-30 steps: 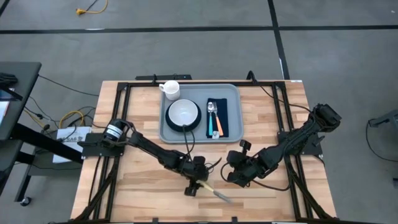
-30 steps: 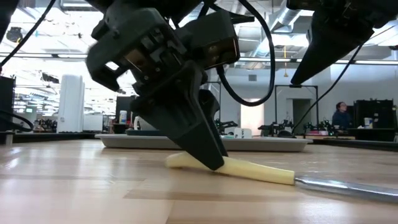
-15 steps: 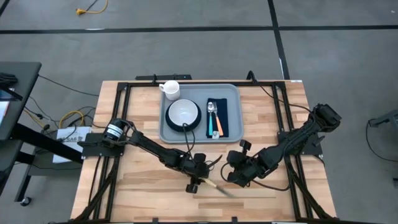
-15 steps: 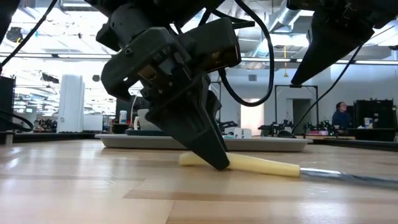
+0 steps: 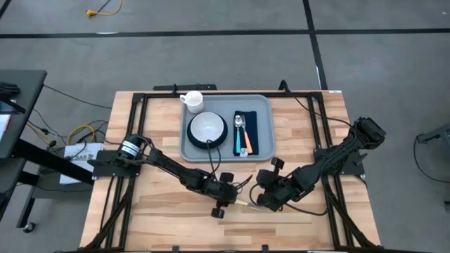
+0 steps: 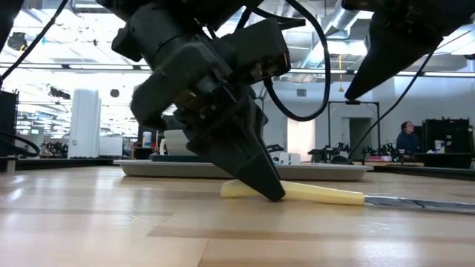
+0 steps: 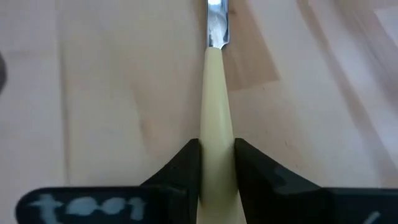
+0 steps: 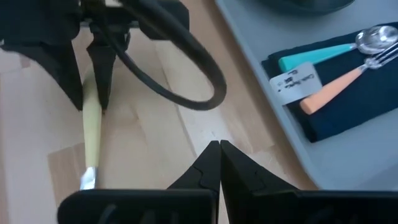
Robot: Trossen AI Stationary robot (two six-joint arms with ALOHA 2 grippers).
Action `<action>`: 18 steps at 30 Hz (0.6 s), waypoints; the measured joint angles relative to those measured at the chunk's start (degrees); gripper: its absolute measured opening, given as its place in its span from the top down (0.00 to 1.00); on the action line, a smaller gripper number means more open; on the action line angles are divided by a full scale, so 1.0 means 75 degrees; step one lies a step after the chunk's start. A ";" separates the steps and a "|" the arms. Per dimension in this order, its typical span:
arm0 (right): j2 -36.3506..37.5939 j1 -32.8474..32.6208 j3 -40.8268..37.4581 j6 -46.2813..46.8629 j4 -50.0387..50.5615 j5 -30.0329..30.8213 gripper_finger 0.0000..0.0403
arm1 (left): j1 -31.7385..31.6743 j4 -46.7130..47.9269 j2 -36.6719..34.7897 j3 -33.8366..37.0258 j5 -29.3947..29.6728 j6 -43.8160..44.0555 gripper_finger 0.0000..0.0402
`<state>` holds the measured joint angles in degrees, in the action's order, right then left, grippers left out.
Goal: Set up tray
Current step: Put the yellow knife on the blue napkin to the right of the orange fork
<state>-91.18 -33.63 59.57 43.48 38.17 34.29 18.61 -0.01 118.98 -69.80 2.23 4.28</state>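
A knife with a cream handle and a steel blade lies on the wooden table, near of the grey-blue tray. My left gripper slants down onto the handle and is shut on it; it also shows in the high view. My right gripper hangs shut above the table just right of the knife, touching nothing. On the tray a spoon and a fork lie on a dark navy napkin. My left gripper pinches the two sides of the knife's handle between its two fingers, near the handle's free end. The fingers slant down from the table's left and point along the knife. The knife lies flat on the table, blade away from the gripper.
On the tray a white bowl sits on a dark round plate, and a white mug stands at its far left corner. Black frame rails run along the table's left and right sides. A person sits far off in the room.
My left gripper has shut on the knife's handle while moving slightly to the right. The knife has swung about on the table, its blade end moving toward the far edge, and now lies in line with the fingers. My right gripper has kept still.
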 joint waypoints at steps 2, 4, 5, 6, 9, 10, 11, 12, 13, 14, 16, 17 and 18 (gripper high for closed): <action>0.0000 0.0000 0.0000 0.0002 0.0002 0.0148 1.00 | 0.0007 -0.0063 0.0011 0.0000 0.0259 -0.0010 0.85; 0.0000 0.0002 0.0000 0.0004 0.0013 0.0281 1.00 | 0.0019 -0.0049 0.0011 0.0000 0.0561 -0.0010 0.85; 0.0001 0.0002 0.0000 0.0004 0.0038 0.0318 1.00 | 0.0032 -0.0034 0.0011 0.0000 0.0723 -0.0010 0.85; 0.0012 0.0000 0.0000 0.0006 0.0071 0.0372 1.00 | 0.0042 -0.0017 0.0011 0.0000 0.0866 -0.0006 0.85; 0.0071 0.0000 0.0009 0.0009 0.0068 0.0523 1.00 | 0.0064 0.0085 -0.0026 0.0000 0.1133 0.0008 0.85; 0.0101 0.0003 0.0006 0.0011 0.0069 0.0576 1.00 | 0.0070 0.0213 -0.0067 0.0003 0.1255 0.0018 0.85; 0.0139 -0.0006 0.0006 0.0009 0.0097 0.0656 1.00 | 0.0082 0.0294 -0.0097 0.0003 0.1419 0.0050 0.85; 0.0174 -0.0011 0.0008 0.0010 0.0054 0.0717 1.00 | 0.0111 0.0466 -0.0176 0.0008 0.1693 0.0087 0.85; 0.0208 -0.0015 0.0009 0.0013 0.0040 0.0792 1.00 | 0.0137 0.0740 -0.0284 0.0013 0.2091 0.0113 0.85; 0.0229 -0.0015 0.0009 0.0044 0.0058 0.0845 1.00 | 0.0171 0.0941 -0.0404 0.0018 0.2484 0.0139 0.85; 0.0245 -0.0020 0.0008 0.0140 0.0066 0.0904 1.00 | 0.0260 0.1286 -0.0655 0.0014 0.3288 0.0192 0.85; 0.0261 -0.0020 0.0006 0.0149 0.0077 0.0952 1.00 | 0.0306 0.1523 -0.0796 0.0009 0.3633 0.0232 0.85; 0.0274 -0.0020 0.0009 0.0153 0.0056 0.1009 1.00 | 0.0365 0.1774 -0.0935 0.0009 0.3893 0.0284 0.85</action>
<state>-89.12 -33.78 59.64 44.62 38.59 41.86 21.34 13.30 111.97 -69.73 31.43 6.41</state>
